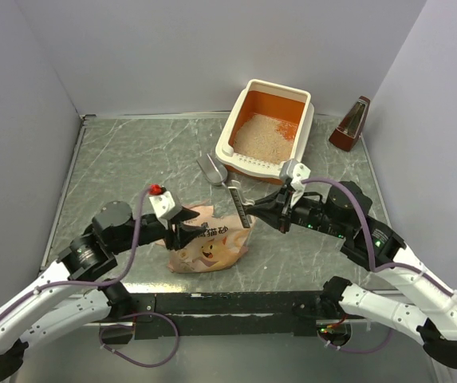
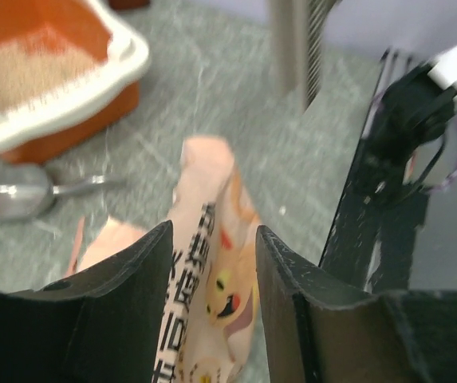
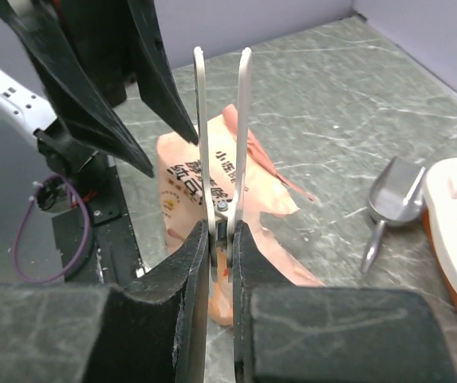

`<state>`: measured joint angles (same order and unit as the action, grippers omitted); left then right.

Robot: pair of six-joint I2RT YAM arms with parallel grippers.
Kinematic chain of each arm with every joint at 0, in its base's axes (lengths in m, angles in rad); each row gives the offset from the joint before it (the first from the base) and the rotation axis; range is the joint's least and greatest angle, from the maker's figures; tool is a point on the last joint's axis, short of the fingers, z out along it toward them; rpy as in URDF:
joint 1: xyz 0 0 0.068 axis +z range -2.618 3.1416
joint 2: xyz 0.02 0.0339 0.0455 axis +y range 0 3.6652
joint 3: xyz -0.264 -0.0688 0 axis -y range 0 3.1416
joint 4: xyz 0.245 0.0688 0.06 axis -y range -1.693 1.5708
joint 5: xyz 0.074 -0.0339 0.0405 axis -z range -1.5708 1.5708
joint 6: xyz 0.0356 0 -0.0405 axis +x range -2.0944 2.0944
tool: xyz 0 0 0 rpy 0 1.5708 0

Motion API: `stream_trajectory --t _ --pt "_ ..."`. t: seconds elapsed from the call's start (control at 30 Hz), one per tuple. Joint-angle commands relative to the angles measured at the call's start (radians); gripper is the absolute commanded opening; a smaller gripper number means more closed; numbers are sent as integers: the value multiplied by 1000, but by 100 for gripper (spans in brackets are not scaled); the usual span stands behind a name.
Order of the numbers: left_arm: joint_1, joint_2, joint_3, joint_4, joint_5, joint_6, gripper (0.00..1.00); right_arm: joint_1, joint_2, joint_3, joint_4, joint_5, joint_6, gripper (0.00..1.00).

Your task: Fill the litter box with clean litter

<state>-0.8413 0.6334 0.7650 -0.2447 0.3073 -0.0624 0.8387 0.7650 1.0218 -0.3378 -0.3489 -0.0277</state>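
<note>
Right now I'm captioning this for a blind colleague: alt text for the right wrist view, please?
The right gripper is shut on a white two-pronged tool aimed at a peach-pink bag on the marbled table. The left gripper is at the bag's top; a metal scoop lies near the litter box.
</note>
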Motion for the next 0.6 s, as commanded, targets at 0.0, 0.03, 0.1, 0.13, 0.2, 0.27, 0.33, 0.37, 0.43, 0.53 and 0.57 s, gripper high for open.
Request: stream_trajectory --t 0.0,0.03,0.1,0.13,0.2,0.27,0.33,0.37,0.43,0.53,0.57 --pt "-4 45 -42 -45 -36 113 49 -3 -49 -5 -10 50 -2 0" --pt "-4 54 -59 -36 -27 121 48 -4 -53 -9 -15 47 3 0" --pt "-4 69 -76 -2 -14 137 48 -6 -58 -22 -20 44 14 0" --pt "-4 74 -87 7 -8 142 47 -6 -65 -26 -20 41 18 0" --pt "-4 87 -93 33 6 160 47 -6 -75 -40 -17 36 25 0" --pt "-2 101 -99 50 32 185 45 -4 -87 -52 -15 22 25 0" --pt "-4 107 -105 71 53 217 43 -6 -98 -64 -12 11 55 0" --pt "-5 106 -112 80 59 228 43 -6 -105 -68 -12 4 57 0" --pt "-13 97 -130 107 75 268 44 -4 -122 -83 -13 1 63 0" --pt "-33 92 -159 157 72 312 45 -4 -147 -109 -3 -12 77 0" --pt "-39 94 -167 171 69 323 46 -4 -150 -117 2 -15 81 0"
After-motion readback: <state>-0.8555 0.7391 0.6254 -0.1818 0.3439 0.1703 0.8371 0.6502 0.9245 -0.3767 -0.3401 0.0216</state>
